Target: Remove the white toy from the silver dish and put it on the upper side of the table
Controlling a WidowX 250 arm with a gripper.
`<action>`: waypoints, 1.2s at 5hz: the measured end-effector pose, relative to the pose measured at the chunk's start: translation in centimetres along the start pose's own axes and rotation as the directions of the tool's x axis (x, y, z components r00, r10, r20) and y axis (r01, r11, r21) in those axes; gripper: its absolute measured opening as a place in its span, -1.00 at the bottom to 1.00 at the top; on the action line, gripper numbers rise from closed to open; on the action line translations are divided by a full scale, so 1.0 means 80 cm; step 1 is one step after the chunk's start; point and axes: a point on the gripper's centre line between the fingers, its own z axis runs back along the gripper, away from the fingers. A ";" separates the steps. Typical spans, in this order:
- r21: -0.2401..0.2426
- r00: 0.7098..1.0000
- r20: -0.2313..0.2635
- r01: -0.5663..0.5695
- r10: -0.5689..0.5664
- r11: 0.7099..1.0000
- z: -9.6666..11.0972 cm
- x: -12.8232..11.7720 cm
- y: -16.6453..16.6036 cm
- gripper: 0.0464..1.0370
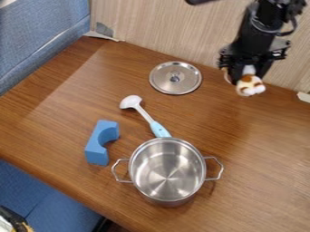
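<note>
You are holding the white toy (250, 86), which is showing brown patches, in the gripper (247, 74) at the far right of the desk (260, 140); the fingers are closing around its upper part, leaving its rounded lower end hanging free. The silver dish, a two-handled pot (167, 150), is sitting at the near middle, well apart from the toy, so the removal is looking complete and you are now working on the placing. The toy is appearing to hang just above the wood by the far edge, though you are getting no sure reading of its height from this angle. Your next move is calling for a straight, slow lowering, perhaps easing slightly nearer so that the toy is landing on the wood rather than against the wall panel (176, 27), then an opening of the fingers once it is resting. The metal lid (176, 78) is lying to its left, so you are risking a bump if you are drifting that way.
</note>
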 end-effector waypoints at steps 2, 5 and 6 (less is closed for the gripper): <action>0.020 0.999 -0.039 0.022 -0.021 1.000 -0.050 -0.002 -0.022 -0.07; 0.036 0.998 -0.062 -0.024 0.027 0.999 -0.055 0.003 -0.012 0.96; 0.039 0.996 -0.086 -0.026 0.029 0.999 -0.057 -0.004 -0.009 0.94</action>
